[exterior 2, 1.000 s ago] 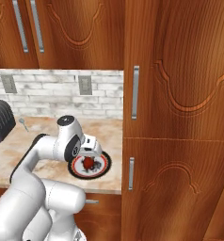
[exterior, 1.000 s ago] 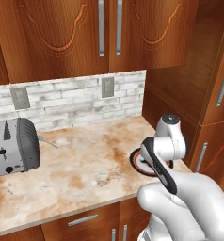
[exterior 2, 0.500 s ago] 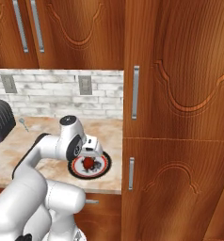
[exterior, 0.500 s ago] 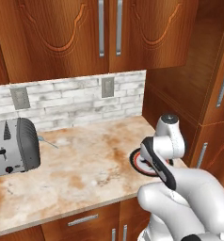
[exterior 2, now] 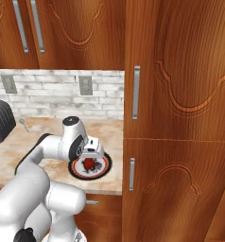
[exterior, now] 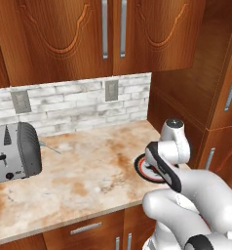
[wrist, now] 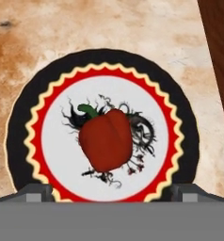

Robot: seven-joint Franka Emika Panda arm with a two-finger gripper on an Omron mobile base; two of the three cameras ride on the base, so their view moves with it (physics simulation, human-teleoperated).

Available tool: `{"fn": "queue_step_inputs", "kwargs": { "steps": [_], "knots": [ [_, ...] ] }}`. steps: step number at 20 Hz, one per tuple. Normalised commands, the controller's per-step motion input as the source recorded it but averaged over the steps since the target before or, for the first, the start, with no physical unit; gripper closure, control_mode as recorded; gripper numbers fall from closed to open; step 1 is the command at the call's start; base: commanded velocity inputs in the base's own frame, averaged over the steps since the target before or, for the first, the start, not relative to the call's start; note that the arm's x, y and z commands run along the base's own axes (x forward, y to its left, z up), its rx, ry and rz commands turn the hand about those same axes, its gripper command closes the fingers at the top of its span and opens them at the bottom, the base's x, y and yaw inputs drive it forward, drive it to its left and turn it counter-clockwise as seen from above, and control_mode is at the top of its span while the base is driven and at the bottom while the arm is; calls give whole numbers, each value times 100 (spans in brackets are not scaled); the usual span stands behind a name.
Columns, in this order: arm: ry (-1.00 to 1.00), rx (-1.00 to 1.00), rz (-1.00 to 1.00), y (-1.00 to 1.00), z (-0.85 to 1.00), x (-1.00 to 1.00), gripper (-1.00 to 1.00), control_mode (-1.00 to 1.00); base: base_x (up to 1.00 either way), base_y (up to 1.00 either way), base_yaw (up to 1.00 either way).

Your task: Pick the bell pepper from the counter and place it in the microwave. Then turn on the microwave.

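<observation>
Now | jaws wide, released | bell pepper (wrist: 106,140) on plate (wrist: 20,122) | counter (exterior: 88,166)

Hand view close above plate (wrist: 20,122)

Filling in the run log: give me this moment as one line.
stage: approach | gripper: open, above bell pepper | pepper: on plate on counter, not grasped

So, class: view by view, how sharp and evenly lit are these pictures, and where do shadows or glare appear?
Hand view: bell pepper sharp on the plate, flat light, faint sheen, no glare. Left base view: counter evenly lit, no shadow beside the toaster. Right base view: crisp cabinet door grain, no blur.
</observation>
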Motion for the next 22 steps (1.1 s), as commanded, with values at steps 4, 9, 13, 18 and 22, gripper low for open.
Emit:
{"fn": "queue_step_inputs", "kwargs": {
  "steps": [4, 9, 13, 18, 22],
  "knots": [
    [0, 0, 1, 1, -23, 0, -100, -100, 0, 0, 0],
    [-1, 0, 2, 4, -23, 1, -100, -100, 0, 0, 0],
    [-1, 0, 1, 7, -23, 0, -100, -100, 0, 0, 0],
    [-1, 0, 1, 2, -22, 0, -100, -100, 0, 0, 0],
    [-1, 0, 1, 0, -21, 0, -100, -100, 0, 0, 0]
  ]
}}
